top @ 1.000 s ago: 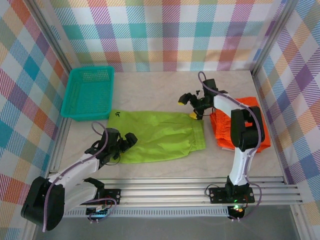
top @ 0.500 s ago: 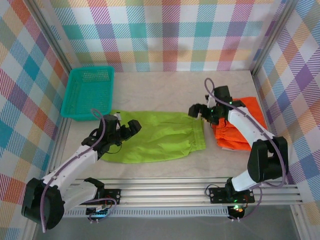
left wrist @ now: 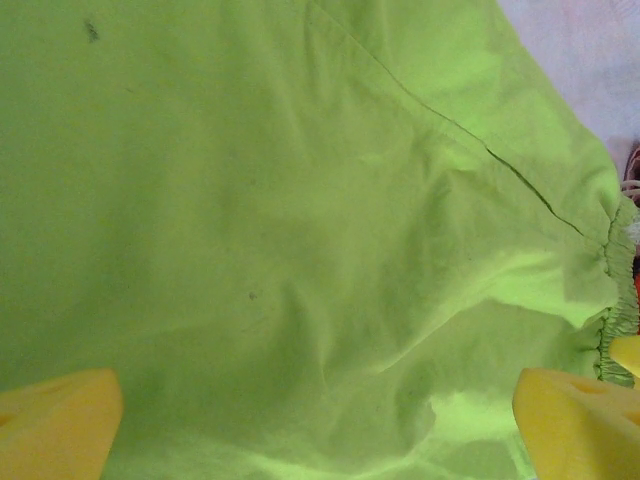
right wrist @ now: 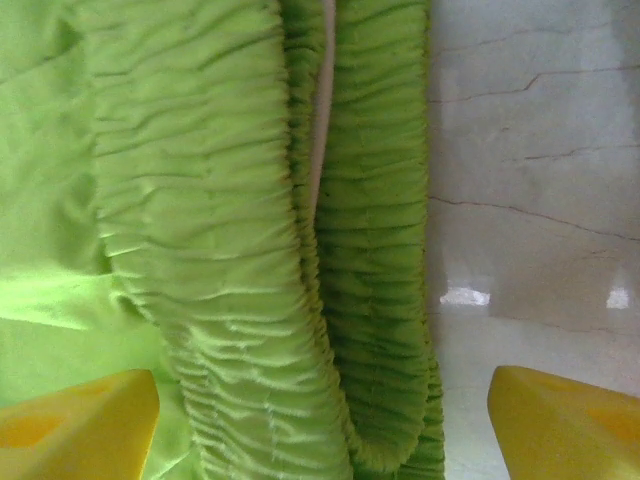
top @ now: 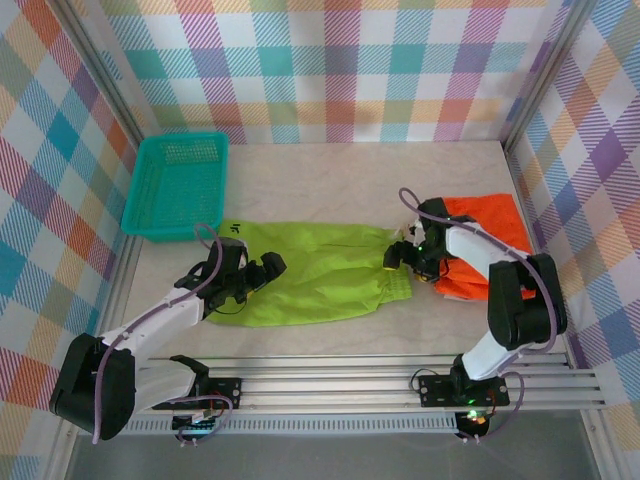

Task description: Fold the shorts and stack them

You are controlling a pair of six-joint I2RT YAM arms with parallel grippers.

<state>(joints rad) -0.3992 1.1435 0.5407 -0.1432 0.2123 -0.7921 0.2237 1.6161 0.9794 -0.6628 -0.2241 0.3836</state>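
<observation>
Lime green shorts [top: 310, 285] lie spread flat mid-table, with the gathered waist [top: 398, 272] at their right end. Folded orange shorts [top: 487, 215] sit to the right of them. My left gripper [top: 262, 270] hovers open over the left part of the green shorts. In the left wrist view smooth green fabric [left wrist: 300, 220] lies between its yellow fingertips [left wrist: 55, 425], which are far apart. My right gripper [top: 400, 258] is at the waist end. Its yellow fingertips [right wrist: 565, 420] stand wide, straddling the ruffled green waistband [right wrist: 300, 250], which they do not pinch.
A teal mesh basket [top: 178, 185] stands at the back left, just beyond the green shorts' corner. Bare pale tabletop [right wrist: 530, 200] lies right of the waistband. Plaid walls close in the table on three sides, and a metal rail [top: 330, 385] runs along the front.
The right gripper has come down and toward the front from beside the orange shorts onto the green waistband. The left gripper has risen a little, still over the green shorts.
</observation>
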